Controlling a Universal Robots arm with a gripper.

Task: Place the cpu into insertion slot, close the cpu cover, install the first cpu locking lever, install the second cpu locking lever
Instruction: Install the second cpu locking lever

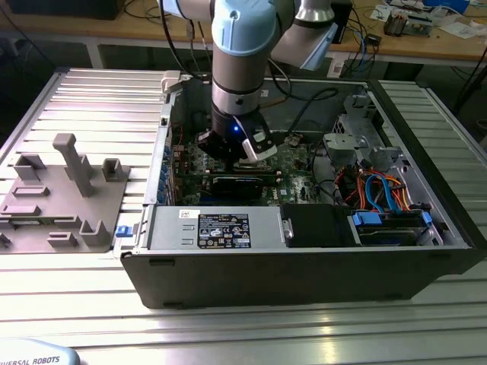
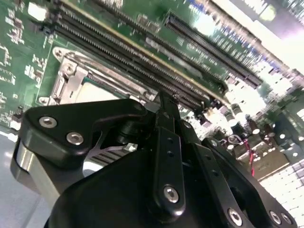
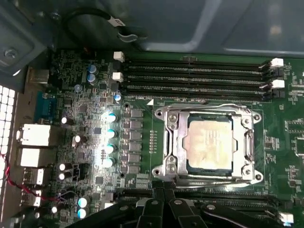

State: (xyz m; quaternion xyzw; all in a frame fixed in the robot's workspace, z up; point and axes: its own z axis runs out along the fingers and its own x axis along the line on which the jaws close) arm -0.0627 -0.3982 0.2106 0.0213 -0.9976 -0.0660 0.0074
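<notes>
Hovering low over the green board (image 3: 142, 142), our pincer (image 3: 164, 202) sits just beside the socket (image 3: 167, 175); it is shut, not spread. Ahead of it, the chip (image 3: 209, 145) lies seated under the silver cover (image 3: 176, 142). We judge levers need slow, square pressure.

Table: ribbed metal table (image 1: 84, 99)
Centre: open computer case (image 1: 304, 266)
Left edge: grey fixture plate (image 1: 65, 198)

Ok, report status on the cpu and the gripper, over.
Gripper low over the motherboard, at the socket's edge, holding nothing visible. Cpu seated in insertion slot, cpu cover closed around it. Nothing blocking the socket.
</notes>
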